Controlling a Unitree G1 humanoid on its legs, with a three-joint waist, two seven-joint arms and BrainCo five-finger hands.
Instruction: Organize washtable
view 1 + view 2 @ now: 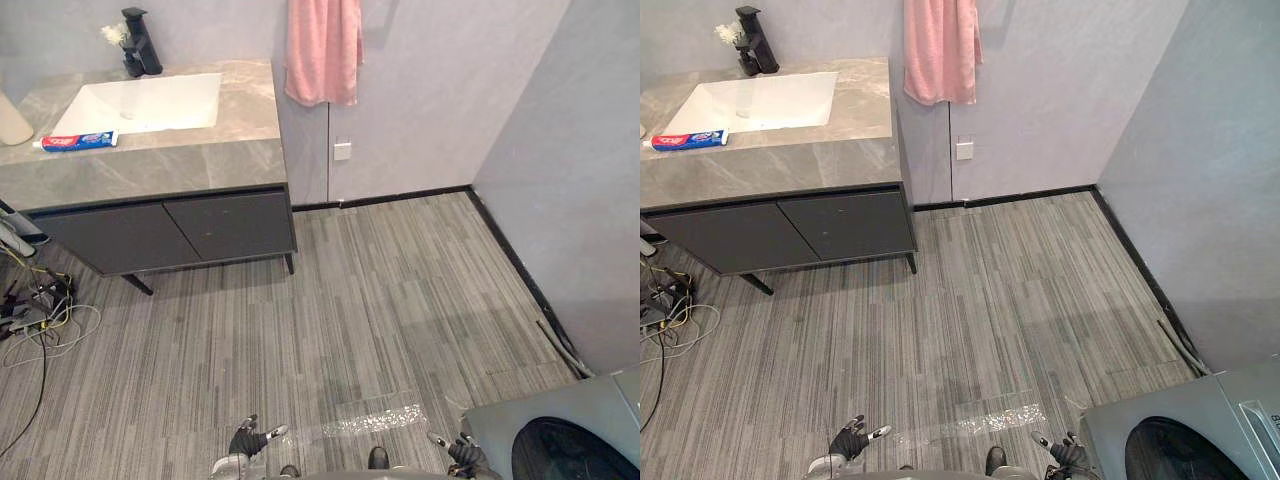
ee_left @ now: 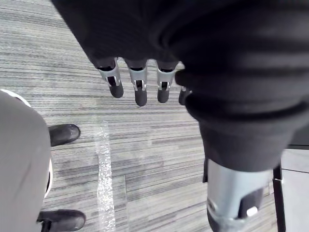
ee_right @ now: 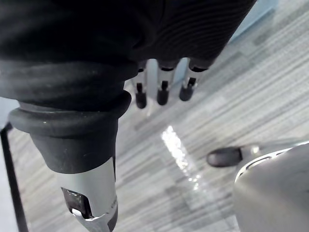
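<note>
Grey stone-look washtable (image 1: 150, 170) bears a red-and-blue toothpaste tube (image 1: 78, 141) at its front left (before its white rectangular basin (image 1: 140, 103)). A pink towel (image 1: 322, 50) hangs just right of it. Well short of it, over grey striped flooring (image 1: 380, 290), left hand (image 1: 245, 441) and right hand (image 1: 463, 453) hang straight-fingered, empty.

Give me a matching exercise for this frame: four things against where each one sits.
Things: 1 toothpaste tube; 2 pink towel; 3 black faucet; 4 washing machine.
Places: A hanging on the wall; B on the floor, nearest the robot; C lying on the countertop by the basin's front edge; D standing behind the basin.
Pairs: 1-C; 2-A; 3-D; 4-B.
</note>
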